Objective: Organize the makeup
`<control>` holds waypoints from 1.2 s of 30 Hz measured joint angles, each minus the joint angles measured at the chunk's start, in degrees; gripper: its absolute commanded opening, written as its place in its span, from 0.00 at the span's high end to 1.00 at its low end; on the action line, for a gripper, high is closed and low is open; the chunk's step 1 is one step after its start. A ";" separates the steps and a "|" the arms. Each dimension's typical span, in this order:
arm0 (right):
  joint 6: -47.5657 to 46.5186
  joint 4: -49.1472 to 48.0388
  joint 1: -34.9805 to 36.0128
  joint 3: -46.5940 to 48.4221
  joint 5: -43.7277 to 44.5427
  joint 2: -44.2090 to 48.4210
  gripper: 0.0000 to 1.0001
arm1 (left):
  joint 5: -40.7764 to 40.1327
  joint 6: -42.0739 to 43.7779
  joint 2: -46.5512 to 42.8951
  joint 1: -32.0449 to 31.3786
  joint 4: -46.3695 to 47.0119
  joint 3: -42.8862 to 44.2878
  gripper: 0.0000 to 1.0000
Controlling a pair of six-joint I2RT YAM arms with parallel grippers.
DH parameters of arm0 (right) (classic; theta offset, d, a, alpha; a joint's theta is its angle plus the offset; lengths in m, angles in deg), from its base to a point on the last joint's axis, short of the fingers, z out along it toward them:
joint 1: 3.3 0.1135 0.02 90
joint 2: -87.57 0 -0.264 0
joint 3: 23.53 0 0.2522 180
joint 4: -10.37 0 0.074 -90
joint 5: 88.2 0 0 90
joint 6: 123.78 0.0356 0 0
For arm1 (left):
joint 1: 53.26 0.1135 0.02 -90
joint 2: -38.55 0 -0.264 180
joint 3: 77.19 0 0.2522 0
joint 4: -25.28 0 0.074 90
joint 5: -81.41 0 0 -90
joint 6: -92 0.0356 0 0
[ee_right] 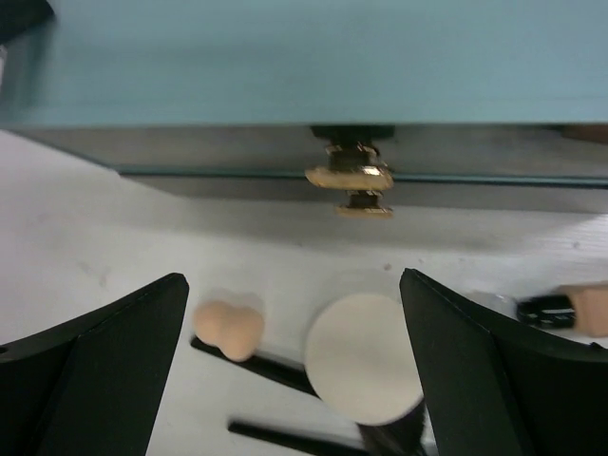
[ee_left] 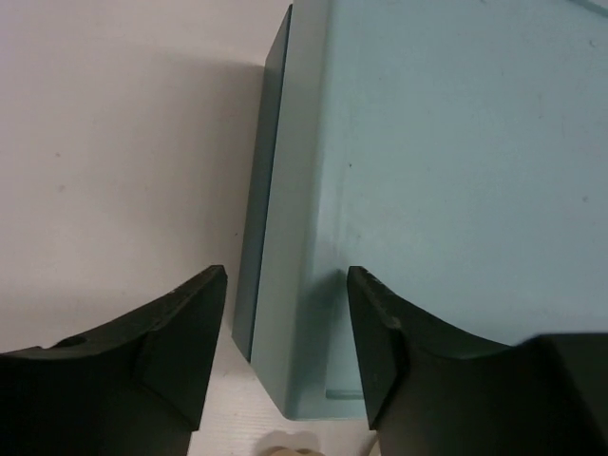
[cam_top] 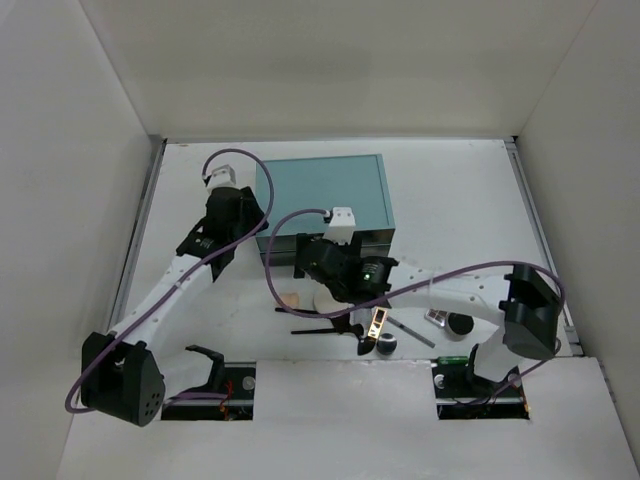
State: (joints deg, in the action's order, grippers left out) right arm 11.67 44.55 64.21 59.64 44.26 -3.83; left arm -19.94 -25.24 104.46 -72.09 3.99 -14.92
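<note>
A: Where is the makeup?
B: On the counter (ee_right: 95, 218) in front of the teal drawer box (ee_right: 285, 57): a peach sponge (ee_right: 230, 328) with a round puff (ee_right: 364, 356) just beside it, under the wide-open right pincer (ee_right: 293, 280). The half-open left pincer (ee_left: 285, 285) straddles the box's left edge.
A: Handling?
B: The sponge is likely light and squashy; pinch its waist gently.

The top view looks down on the whole table (cam_top: 450, 200). The left wrist view sits close above the teal box's (ee_left: 427, 171) corner; the right wrist view faces its front, low, sharing the peach sponge (ee_right: 228, 328) with the top view.
</note>
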 measured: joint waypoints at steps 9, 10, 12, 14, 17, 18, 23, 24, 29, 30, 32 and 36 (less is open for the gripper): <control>8.11 1.29 -2.12 5.95 4.17 -6.95 0.06 | 3.78 -0.04 1.88 1.84 5.27 -0.90 0.64; 8.92 1.99 -2.32 5.97 4.39 -7.15 0.06 | 3.89 -0.02 1.97 1.84 5.86 -1.09 0.64; 10.78 3.48 -2.84 5.95 4.79 -7.28 0.05 | 4.31 -0.04 2.25 1.86 6.84 -1.31 0.66; 12.15 4.48 -3.41 5.97 5.03 -7.28 0.05 | 5.01 -0.07 2.67 2.01 8.24 -1.60 0.70; 13.31 5.31 -4.26 6.03 5.22 -7.32 0.04 | 5.92 -0.11 3.10 2.08 10.05 -2.03 0.73; 13.49 5.55 -4.57 6.27 5.22 -7.50 0.05 | 6.10 -0.09 3.34 2.08 10.49 -2.05 0.75; 13.68 5.95 -5.66 8.85 4.83 -9.92 0.22 | 6.43 -0.07 3.76 2.56 12.04 -2.27 0.87; 13.55 5.81 -5.66 9.16 4.87 -10.36 0.28 | 6.43 -0.07 3.87 2.56 12.48 -2.40 0.89; 12.87 5.90 -5.88 9.55 5.51 -11.58 0.56 | 6.32 -0.04 4.00 2.54 13.55 -2.78 0.93; 12.96 6.16 -5.95 9.46 5.57 -11.61 0.62 | 6.29 -0.02 4.07 2.54 13.73 -2.80 0.94; 13.20 6.12 -5.99 9.35 5.66 -11.58 0.71 | 6.19 -0.02 4.20 2.54 14.36 -3.02 0.94; 13.46 4.79 -5.42 8.04 6.34 -11.17 0.84 | 6.14 -0.02 4.20 2.54 14.75 -3.19 0.95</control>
State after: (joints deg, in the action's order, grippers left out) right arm 25.13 49.34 58.79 67.68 50.60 -15.00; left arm -13.80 -25.26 108.66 -69.56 18.74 -18.11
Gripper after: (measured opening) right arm 0.495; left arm 0.200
